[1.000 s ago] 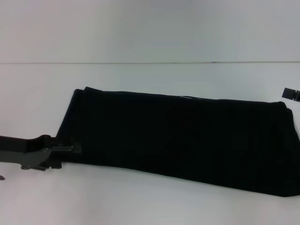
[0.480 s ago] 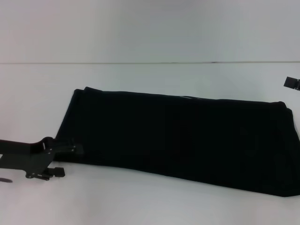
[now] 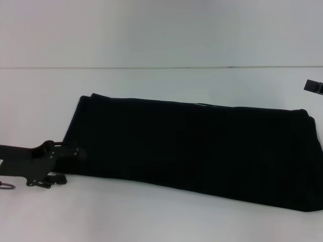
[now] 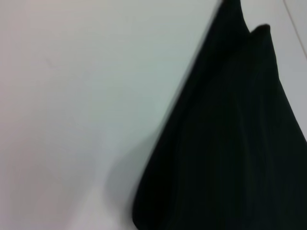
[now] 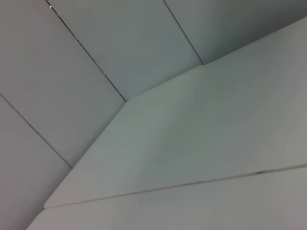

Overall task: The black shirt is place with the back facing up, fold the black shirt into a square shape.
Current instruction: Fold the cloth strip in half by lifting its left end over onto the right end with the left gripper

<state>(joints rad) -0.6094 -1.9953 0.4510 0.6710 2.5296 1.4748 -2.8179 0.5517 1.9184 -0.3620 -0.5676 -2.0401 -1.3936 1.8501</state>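
**Black shirt folded into a long band on the white table**

At the left, the left gripper [image 3: 68,164] sits at the near-left corner of the black shirt [image 3: 197,146]; it is open, not pinching the cloth. The shirt lies folded lengthwise, a plain dark strip across the white table [image 3: 151,217], widening toward the right. At the far right edge, a bit of the right gripper [image 3: 314,86] hangs clear of the shirt, its state unclear.

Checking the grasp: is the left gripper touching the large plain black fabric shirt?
Cannot tell: in the head view the left gripper overlaps the black shirt's near-left corner, black on black.
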